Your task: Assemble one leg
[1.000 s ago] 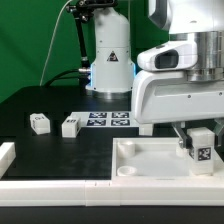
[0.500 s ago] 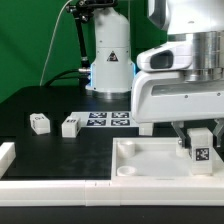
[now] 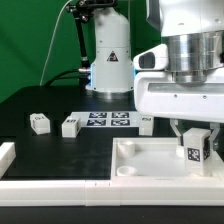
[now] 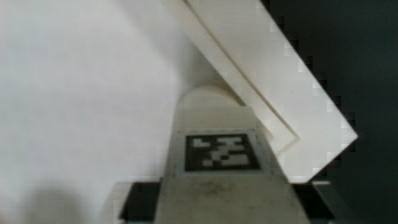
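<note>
My gripper is shut on a leg, a small white block with a black-and-white tag, and holds it upright over the near right corner of the large white tray. In the wrist view the held leg shows its tag between my dark fingers, above the tray's floor and raised rim. I cannot tell whether the leg touches the tray. Two more legs lie on the black table at the exterior view's left.
The marker board lies flat behind the tray. Another leg stands by it, partly behind my arm. A white rail runs along the table's front left edge. The robot base stands at the back.
My wrist has turned, so the held leg's tag faces less toward the camera. The leg has stayed in the same place. Other parts have not moved.
</note>
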{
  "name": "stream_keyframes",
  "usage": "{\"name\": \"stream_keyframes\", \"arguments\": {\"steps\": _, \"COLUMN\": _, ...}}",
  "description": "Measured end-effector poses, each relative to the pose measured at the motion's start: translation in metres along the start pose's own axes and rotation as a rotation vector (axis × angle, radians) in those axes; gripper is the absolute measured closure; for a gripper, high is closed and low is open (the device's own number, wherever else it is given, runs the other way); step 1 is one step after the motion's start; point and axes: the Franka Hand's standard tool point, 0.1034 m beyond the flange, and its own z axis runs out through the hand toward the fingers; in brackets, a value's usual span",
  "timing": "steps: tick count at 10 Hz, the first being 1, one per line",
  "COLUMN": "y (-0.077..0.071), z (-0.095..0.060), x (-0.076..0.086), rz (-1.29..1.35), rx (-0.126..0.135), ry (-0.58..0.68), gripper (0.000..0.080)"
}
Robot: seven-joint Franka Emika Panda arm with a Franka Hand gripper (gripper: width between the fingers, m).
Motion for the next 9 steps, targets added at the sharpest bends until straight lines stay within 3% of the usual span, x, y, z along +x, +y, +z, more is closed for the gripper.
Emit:
{"name": "stream_keyframes", "arguments": {"steps": 6, "y": -0.0004, "z": 0.0003, "x": -0.0013, "rz": 0.411, "rx": 0.006, "ry": -0.014, "gripper": 0.0509}}
{"name": "stream_keyframes", "arguments": {"steps": 7, "y": -0.0005, "z": 0.0003, "x": -0.0014, "rz": 0.392, "rx": 0.006, "ry": -0.014, "gripper": 0.0424}}
{"name": "stream_keyframes", "arguments": {"steps": 8, "y": -0.0007, "z": -0.0001, "x": -0.0011, "rz": 0.353, "rx": 0.007, "ry": -0.013, "gripper": 0.0424}}
{"name": "stream_keyframes", "arguments": {"steps": 9, "y": -0.0011, "z": -0.001, "x": -0.0005, "rz": 0.316, "rx": 0.006, "ry": -0.015, "gripper": 0.0244}}
